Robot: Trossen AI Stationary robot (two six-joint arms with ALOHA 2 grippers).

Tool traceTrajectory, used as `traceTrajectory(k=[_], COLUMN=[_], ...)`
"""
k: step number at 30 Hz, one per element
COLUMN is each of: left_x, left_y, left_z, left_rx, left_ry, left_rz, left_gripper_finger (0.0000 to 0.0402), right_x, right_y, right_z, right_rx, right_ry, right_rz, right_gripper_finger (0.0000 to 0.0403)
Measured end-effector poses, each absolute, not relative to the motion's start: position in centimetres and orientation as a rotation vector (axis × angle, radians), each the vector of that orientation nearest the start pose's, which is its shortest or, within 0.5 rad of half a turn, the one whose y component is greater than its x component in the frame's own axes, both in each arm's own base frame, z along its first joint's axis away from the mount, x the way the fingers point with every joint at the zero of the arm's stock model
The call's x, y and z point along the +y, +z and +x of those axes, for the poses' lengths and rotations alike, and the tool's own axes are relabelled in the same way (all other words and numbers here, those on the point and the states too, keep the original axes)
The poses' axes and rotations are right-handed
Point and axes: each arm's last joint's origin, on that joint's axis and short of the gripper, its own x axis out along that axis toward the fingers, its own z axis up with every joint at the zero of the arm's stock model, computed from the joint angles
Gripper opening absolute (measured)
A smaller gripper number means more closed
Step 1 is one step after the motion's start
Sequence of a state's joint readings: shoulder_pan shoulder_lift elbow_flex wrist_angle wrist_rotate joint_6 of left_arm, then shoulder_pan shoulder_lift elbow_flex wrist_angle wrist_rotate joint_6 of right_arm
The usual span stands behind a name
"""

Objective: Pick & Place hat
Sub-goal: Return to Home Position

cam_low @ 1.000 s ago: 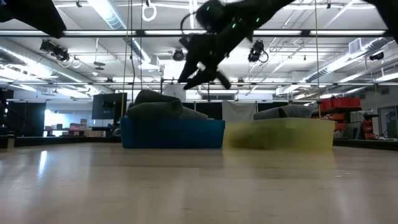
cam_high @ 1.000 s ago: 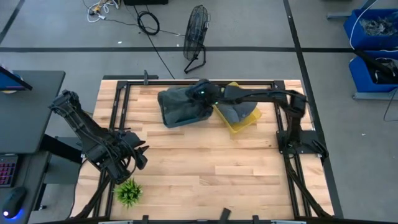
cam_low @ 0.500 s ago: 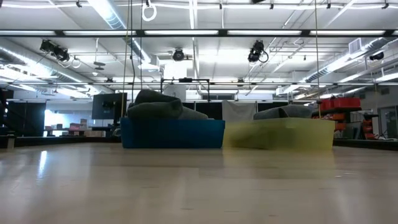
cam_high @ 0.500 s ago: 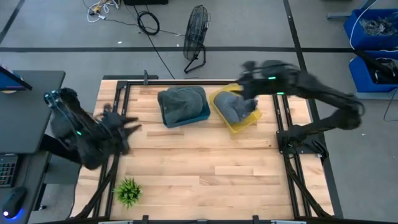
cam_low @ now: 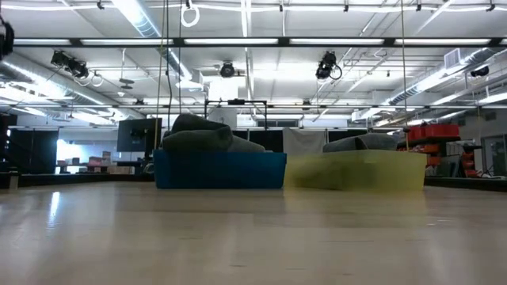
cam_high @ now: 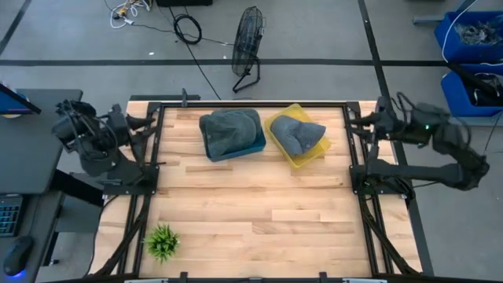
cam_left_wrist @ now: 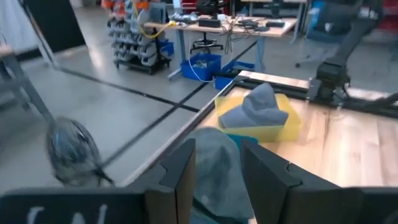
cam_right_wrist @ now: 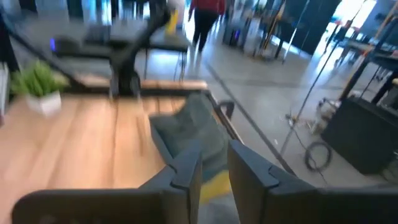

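Note:
A dark grey hat lies in a blue bin near the table's far edge and bulges over its rim. Just to the right, a lighter grey hat rests in a yellow bin. My left gripper hangs open by the far left corner, level with the bins, pointing at them; its wrist view shows both hats. My right gripper is partly shut at the table's right edge, pointing left toward the bins. Neither gripper shows in the low view.
A small green plant stands at the near left corner. Black frame rails run along both sides of the wooden table. A floor fan stands beyond the far edge. The table's middle and near part is bare wood.
My right gripper has drawn back from above the blue bin's hat, swinging to the table's right edge. My left gripper has risen from the near left side and swung to the far left corner, turning toward the bins. Both hats have stayed in their bins.

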State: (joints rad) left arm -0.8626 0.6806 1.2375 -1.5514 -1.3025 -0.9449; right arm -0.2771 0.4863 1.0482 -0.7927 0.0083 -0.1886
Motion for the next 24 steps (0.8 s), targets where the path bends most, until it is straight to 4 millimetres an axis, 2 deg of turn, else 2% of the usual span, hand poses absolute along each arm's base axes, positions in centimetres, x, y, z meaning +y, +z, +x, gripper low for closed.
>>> traceTrajectory(k=[7,10,16,21,24], left_x=[-1.5,-1.8,-3.3,-5.6,-6.2], left_y=[29.5,26.7,23.0,21.0,20.6], left_z=[4.6,4.7,5.4,6.7,7.3], left_rx=[0.194,0.182,0.169,0.108,0.027], left_ry=[0.482,0.431,0.27,0.092,0.011], left_rz=[-0.171,-0.223,-0.409,-0.385,-0.339], left_gripper_finger=[0.0128,0.0128,0.0128,0.0128,0.0128], right_x=[-1.8,-2.0,-2.2,-2.2,-2.2], right_y=[31.0,29.1,26.1,23.9,23.9], right_z=[6.1,7.0,7.5,7.8,7.5], right_rx=[0.147,0.072,0.08,0.117,0.094], right_ry=[-0.277,-0.285,-0.286,-0.287,-0.29], right_rz=[-0.089,-0.079,-0.013,0.001,0.011], right_gripper_finger=[0.008,0.008,0.008,0.008,0.008])
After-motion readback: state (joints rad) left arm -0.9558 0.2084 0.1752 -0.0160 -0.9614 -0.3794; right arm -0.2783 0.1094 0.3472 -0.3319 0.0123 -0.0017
